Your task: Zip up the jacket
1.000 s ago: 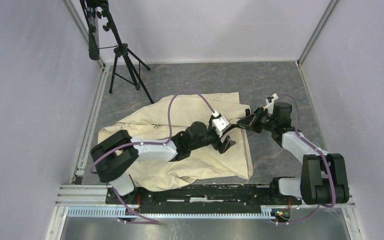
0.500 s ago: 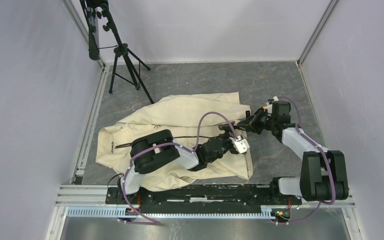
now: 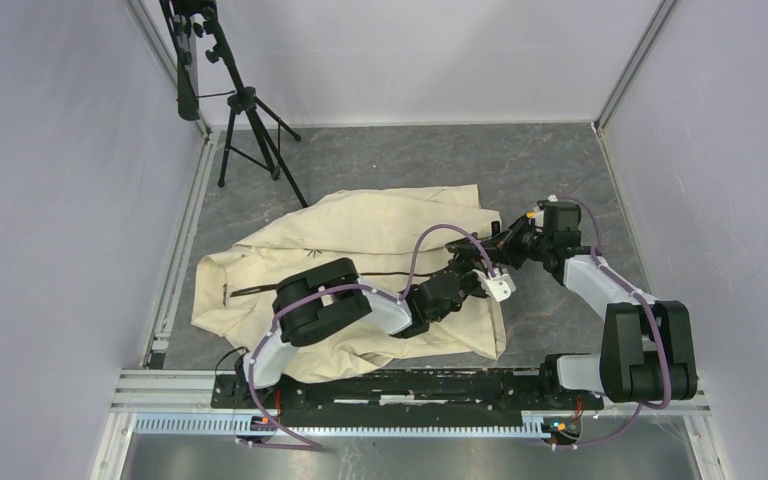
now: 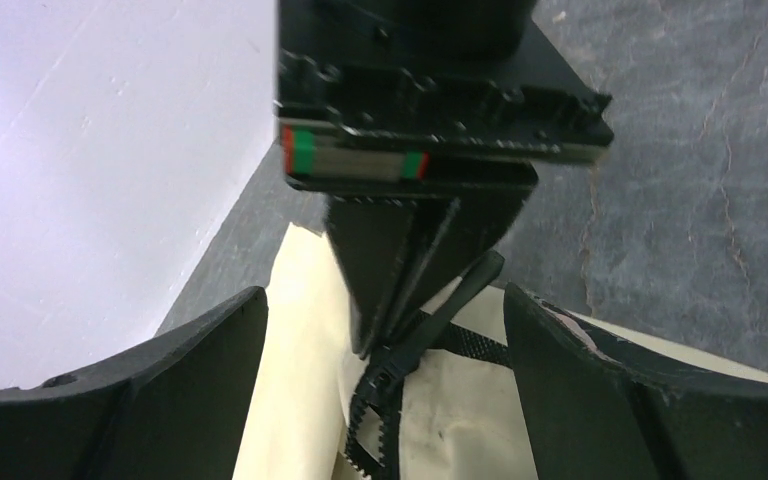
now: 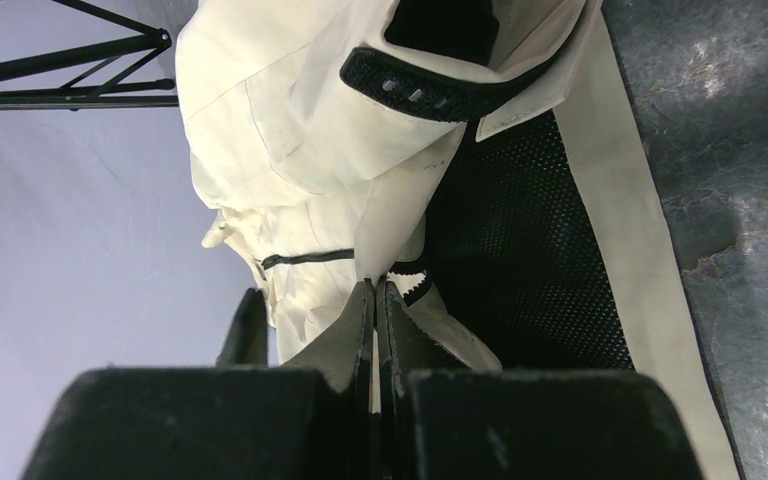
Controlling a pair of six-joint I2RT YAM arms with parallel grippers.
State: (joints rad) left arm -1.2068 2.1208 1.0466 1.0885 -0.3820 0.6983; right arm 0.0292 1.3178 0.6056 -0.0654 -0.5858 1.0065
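Clearly the work is at its start: the jacket (image 3: 360,225) lies wrinkled on the grey table (image 3: 560,170), left of centre, and its dark zipper (image 3: 360,273) runs left to right across the front. Both arms meet at the zipper's right end.

The right gripper (image 5: 373,285) has its fingers pressed together on cream fabric just beside the zipper, so it appears to be pinning that end in place. The left gripper (image 4: 384,300) stands wide, one finger on each side of the right gripper's tip, holding nothing.

By this reading, the step in hand is reaching for the pull tab (image 4: 430,330), a dark strip lying at the head of the zipper teeth right under the right gripper's tip. The next move calls for the left fingers to come down around that tab without catching loose cloth, close on it, and draw it left along the teeth while the right gripper keeps the end taut.

The top view gives the whole layout and a tripod (image 3: 250,120) at the far left, but the fingers there are too small to judge. Only the left wrist view shows the tab and the wide jaws. Only the right wrist view shows the pinch, along with black mesh lining (image 5: 530,250) inside the jacket. No view shows how much of the zipper is already joined.
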